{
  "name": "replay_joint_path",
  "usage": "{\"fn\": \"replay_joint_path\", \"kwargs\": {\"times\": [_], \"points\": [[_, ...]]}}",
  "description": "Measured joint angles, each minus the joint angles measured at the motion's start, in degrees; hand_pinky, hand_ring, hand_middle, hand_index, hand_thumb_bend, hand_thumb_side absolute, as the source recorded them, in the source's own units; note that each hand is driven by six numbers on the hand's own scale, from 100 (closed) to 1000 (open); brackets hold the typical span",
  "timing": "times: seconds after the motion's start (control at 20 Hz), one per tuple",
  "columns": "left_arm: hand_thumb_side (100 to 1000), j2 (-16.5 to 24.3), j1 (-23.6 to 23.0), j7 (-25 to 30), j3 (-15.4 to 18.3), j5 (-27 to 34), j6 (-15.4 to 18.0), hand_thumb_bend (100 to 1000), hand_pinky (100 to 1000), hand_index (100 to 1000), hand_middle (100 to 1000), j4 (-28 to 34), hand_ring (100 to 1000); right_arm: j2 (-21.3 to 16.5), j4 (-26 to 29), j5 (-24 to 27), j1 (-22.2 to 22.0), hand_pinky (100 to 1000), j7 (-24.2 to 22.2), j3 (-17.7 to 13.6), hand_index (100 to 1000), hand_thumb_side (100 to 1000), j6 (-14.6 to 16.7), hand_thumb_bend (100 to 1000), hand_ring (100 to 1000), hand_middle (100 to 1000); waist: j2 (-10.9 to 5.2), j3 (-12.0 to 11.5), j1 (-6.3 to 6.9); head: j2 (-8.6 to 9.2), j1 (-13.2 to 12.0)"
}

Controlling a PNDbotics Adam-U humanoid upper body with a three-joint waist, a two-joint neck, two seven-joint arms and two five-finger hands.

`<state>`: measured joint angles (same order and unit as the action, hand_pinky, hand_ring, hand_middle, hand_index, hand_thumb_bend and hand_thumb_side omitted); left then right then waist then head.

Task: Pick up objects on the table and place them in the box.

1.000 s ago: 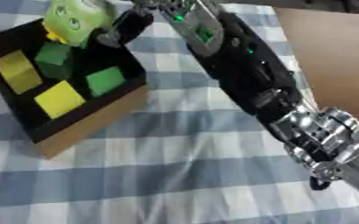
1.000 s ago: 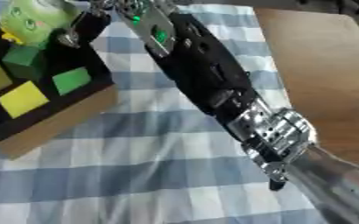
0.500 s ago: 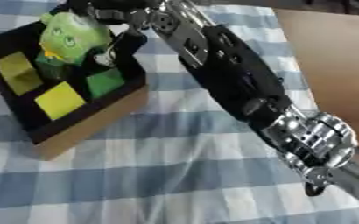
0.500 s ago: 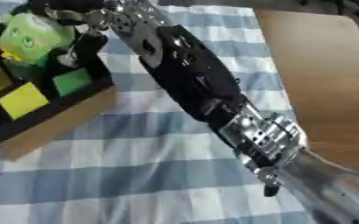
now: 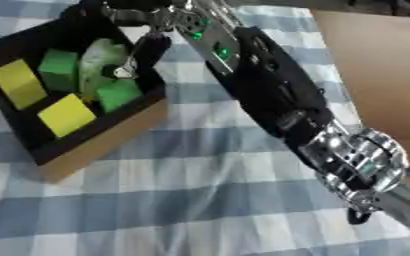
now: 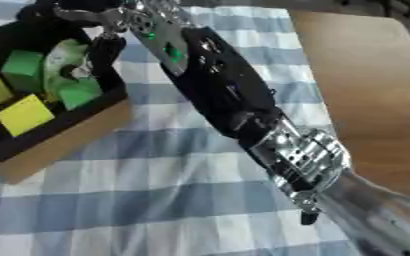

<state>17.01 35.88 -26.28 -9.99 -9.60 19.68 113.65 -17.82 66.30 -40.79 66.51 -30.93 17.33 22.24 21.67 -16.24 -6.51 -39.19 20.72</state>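
A black box with tan outer walls [image 5: 103,142] stands at the upper left on the checked cloth. Inside it lie two yellow blocks [image 5: 18,82] [image 5: 66,114], two green blocks [image 5: 58,68] [image 5: 121,95] and a pale green toy [image 5: 99,62], which looks blurred and lies tilted between the green blocks. My right arm reaches in from the lower right, and my right hand [image 5: 138,17] hangs over the box's far right corner, just above the toy. Its fingers [image 5: 154,47] are spread and apart from the toy, holding nothing. My left hand does not show.
The blue and white checked cloth [image 5: 182,190] covers the table in front of the box. Bare brown wood [image 5: 375,65] lies at the right. My black and silver forearm [image 5: 270,95] crosses the middle of the view.
The green toy was in my right hand above the box; it now lies down inside the box between the blocks, out of the hand. The hand has moved down a little.
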Motion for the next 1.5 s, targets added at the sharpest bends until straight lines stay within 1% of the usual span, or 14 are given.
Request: {"fn": "replay_joint_path", "kwargs": {"times": [0.05,0.15,0.35,0.45,0.5,0.55,0.6,0.65,0.8,0.95,1.05,1.15,1.35,1.5], "points": [[567,0.00,0.00,0.00,0.00,0.00,0.00,587,760,811,775,0.00,888,0.00,0.25,0.65,0.00,997,0.07,-0.01,1000,171,-0.51,234,988,860,0.00,0.00,0.00,0.00,-0.02],[570,0.00,-0.04,0.00,0.00,0.00,0.00,586,760,811,775,0.00,888,-0.04,1.01,2.05,-0.01,987,0.16,-0.16,1000,100,-1.46,119,976,849,0.00,0.08,0.00,0.00,-0.16],[573,0.05,-0.43,-0.14,0.03,-0.01,-0.14,582,760,810,777,0.00,891,-1.01,4.34,6.42,-0.42,957,1.62,-1.07,955,108,-4.21,100,948,812,-0.01,0.69,0.00,0.00,-1.08],[573,0.09,-0.82,-0.38,0.08,-0.08,-0.38,581,760,810,777,0.00,892,-2.71,7.38,9.84,-1.18,957,3.08,-1.50,937,323,-6.15,100,944,799,-0.04,1.17,0.00,-0.02,-2.00],[574,0.13,-1.13,-0.54,0.23,-0.12,-0.53,581,760,810,777,0.00,892,-3.72,9.31,11.99,-1.72,957,3.89,-1.76,936,336,-7.19,100,944,799,-0.06,1.47,0.00,-0.03,-2.60],[574,0.17,-1.37,-0.73,0.45,-0.21,-0.69,580,759,810,777,0.00,893,-4.90,11.32,14.30,-2.34,958,4.68,-2.05,921,471,-8.15,100,945,799,-0.06,1.77,0.00,-0.05,-3.22],[575,0.31,-1.70,-0.92,0.67,-0.34,-0.86,579,759,810,778,0.00,894,-6.26,13.50,16.75,-3.13,958,5.49,-2.40,914,417,-9.04,100,945,795,-0.06,2.13,0.00,-0.05,-3.88],[575,0.56,-2.03,-1.16,0.88,-0.51,-1.05,579,759,810,778,0.00,894,-7.76,15.77,19.29,-4.11,956,6.22,-2.77,909,422,-9.82,100,943,792,-0.06,2.52,0.00,-0.06,-4.54],[576,1.02,-3.10,-2.07,1.62,-1.06,-1.57,578,759,810,779,0.00,896,-12.81,22.93,27.07,-7.92,948,8.51,-4.26,900,432,-11.78,100,935,782,-0.09,3.65,0.02,-0.09,-6.37],[577,1.53,-4.06,-3.13,2.42,-1.75,-2.11,576,758,809,781,0.00,898,-18.21,30.13,34.17,-13.05,938,11.57,-6.35,886,452,-13.10,100,920,767,-0.17,4.63,0.02,-0.11,-8.00],[579,1.69,-4.67,-3.84,2.95,-2.24,-2.45,574,757,809,781,0.00,899,-21.64,34.52,37.83,-17.16,933,14.05,-8.14,879,469,-13.82,100,912,758,-0.18,5.27,0.10,-0.11,-9.01],[580,2.03,-5.23,-4.55,3.42,-2.74,-2.74,573,757,809,782,0.00,900,-24.52,38.58,40.76,-21.46,931,16.86,-10.20,876,484,-14.50,100,907,753,-0.18,5.84,0.72,-0.11,-9.79],[583,2.18,-6.48,-5.98,4.47,-3.67,-3.37,571,757,809,785,0.00,903,-27.62,45.06,45.05,-28.96,921,22.70,-14.44,862,520,-15.07,100,891,739,-0.18,7.11,1.84,-0.10,-10.99],[583,2.65,-7.33,-7.06,5.30,-4.20,-3.86,571,757,810,785,0.00,902,-27.80,46.76,47.52,-32.24,916,26.66,-17.08,852,524,-12.98,100,883,733,-0.18,7.77,2.62,-0.07,-12.00]]}}
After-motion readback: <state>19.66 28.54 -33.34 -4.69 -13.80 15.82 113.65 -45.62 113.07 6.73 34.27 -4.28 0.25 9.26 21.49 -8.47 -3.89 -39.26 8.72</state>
